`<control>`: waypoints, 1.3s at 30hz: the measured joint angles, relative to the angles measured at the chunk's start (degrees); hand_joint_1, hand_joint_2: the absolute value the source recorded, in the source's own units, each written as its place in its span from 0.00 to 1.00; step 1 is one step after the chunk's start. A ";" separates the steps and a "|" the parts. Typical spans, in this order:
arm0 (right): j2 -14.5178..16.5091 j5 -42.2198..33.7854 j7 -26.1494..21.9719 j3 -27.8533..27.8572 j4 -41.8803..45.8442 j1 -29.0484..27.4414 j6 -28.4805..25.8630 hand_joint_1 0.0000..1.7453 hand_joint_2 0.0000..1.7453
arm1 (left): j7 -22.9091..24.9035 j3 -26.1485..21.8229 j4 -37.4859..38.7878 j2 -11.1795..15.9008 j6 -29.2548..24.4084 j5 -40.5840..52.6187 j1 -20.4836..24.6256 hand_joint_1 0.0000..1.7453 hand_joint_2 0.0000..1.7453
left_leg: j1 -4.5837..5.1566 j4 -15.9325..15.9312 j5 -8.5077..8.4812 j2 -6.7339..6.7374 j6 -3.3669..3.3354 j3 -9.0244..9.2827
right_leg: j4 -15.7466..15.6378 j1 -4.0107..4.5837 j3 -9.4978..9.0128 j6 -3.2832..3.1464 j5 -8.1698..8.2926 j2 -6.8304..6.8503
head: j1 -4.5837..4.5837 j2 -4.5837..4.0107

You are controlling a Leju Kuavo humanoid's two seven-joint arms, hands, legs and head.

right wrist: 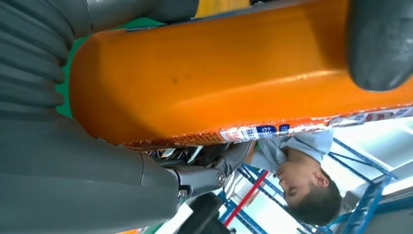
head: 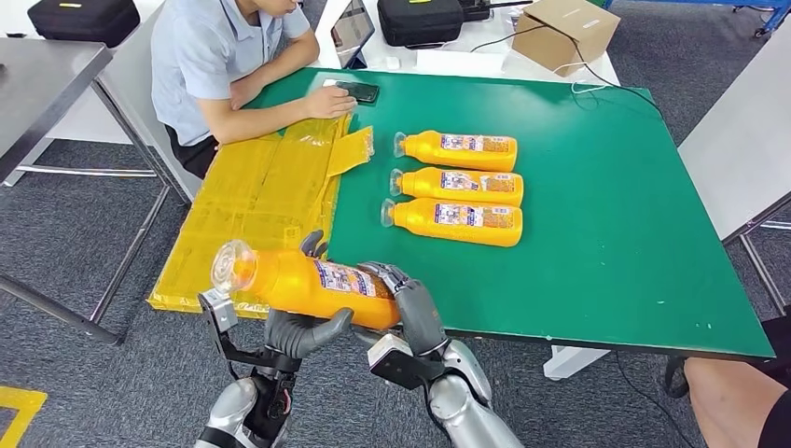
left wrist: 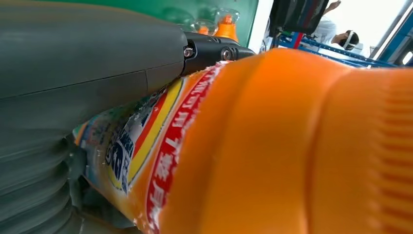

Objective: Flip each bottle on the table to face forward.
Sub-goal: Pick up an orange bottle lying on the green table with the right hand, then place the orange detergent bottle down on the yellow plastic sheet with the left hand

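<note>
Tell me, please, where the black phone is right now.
In the head view the black phone lies at the far left of the green table, beside the seated person's hand and just beyond the yellow sheet.

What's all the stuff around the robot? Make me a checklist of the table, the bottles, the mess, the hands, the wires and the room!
Surface: green table, yellow sheet along one side.
Job's things: three orange bottles lying in a row; held bottle lifted at the near edge.
Clutter: phone, cardboard box, black cases.
Hands: left hand and right hand both grip the held bottle.
Cables: a white cable by the box.
Surroundings: seated person, grey carpet, neighbouring tables.
</note>
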State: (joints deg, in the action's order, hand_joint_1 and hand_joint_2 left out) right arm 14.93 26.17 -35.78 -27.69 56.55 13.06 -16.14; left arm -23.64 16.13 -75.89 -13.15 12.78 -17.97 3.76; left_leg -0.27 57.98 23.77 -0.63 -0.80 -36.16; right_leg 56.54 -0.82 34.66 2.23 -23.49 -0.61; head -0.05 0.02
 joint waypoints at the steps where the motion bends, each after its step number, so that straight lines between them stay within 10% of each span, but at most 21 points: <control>1: 0.08 -0.12 0.00 -0.47 -0.17 0.05 0.20 1.00 1.00 | -0.03 0.01 0.00 -0.01 0.47 -0.52 0.03 0.00 1.00 | 0.00 0.00 0.00 -0.01 0.00 -0.01 | 0.00 0.00 0.00 0.00 0.00 0.00 | 0.00 0.00; 13: 0.94 -0.65 -0.46 -3.72 -2.06 1.02 0.45 1.00 1.00 | -0.09 0.15 0.00 -0.01 4.08 -3.93 0.11 0.00 1.00 | 0.00 0.00 0.00 0.03 0.00 -0.02 | 0.00 0.01 0.02 0.00 0.00 -0.01 | -0.01 0.00; 15: 0.97 -0.68 -0.67 -4.12 -2.32 1.22 0.47 0.88 1.00 | 0.67 0.07 0.00 -0.01 4.95 -5.86 0.12 0.32 1.00 | 0.00 0.00 0.00 0.03 0.00 -0.02 | 0.00 0.01 0.03 0.00 0.00 -0.01 | -0.01 0.00; 16: 1.02 -0.66 -0.77 -4.31 -2.47 1.34 0.39 0.63 1.00 | 1.12 -0.04 0.00 -0.01 5.63 -7.14 0.13 0.57 1.00 | 0.00 0.00 0.00 0.03 0.00 -0.02 | 0.00 0.01 0.03 0.00 0.00 -0.01 | -0.02 0.00; 18: 1.16 -0.58 -0.89 -4.75 -2.91 1.63 0.18 0.14 0.50 | 1.77 -0.36 0.00 -0.01 6.92 -9.79 0.16 1.00 1.00 | 0.00 0.00 0.00 0.04 0.00 -0.02 | 0.00 0.01 0.04 0.00 0.00 -0.01 | -0.02 0.00; 20: 1.39 -0.44 -1.10 -5.55 -3.49 1.73 0.00 0.00 0.00 | 2.23 -0.69 0.01 -0.03 7.85 -12.74 0.33 1.00 1.00 | 0.00 0.00 0.00 0.04 0.00 -0.02 | 0.00 0.01 0.05 0.00 0.00 -0.01 | -0.01 0.00; 32: 1.38 3.11 -2.65 -8.68 -2.89 -0.41 -8.11 0.00 0.00 | 7.67 -5.74 2.87 -0.08 12.34 -24.01 2.50 1.00 1.00 | 0.00 0.00 0.00 0.05 0.00 -0.03 | 0.00 0.00 0.07 0.00 0.00 -0.01 | 0.00 0.00; 39: -0.56 2.14 -2.53 -7.84 3.40 -4.54 -10.17 0.00 0.00 | 4.44 -10.66 4.49 1.75 1.58 -12.15 4.79 1.00 1.00 | 0.00 0.00 -0.01 0.04 0.01 -0.04 | 0.00 0.02 0.08 -0.01 0.00 -0.01 | 0.01 0.00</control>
State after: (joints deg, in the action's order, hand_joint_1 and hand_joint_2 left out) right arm 14.37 28.31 -38.30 -35.54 59.95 8.52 -26.32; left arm -19.19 5.47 -71.40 -11.41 14.35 -30.11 8.55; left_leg -0.27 57.98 23.76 -0.59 -0.79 -36.21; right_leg 56.54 -0.80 34.74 2.23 -23.49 -0.61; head -0.04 0.02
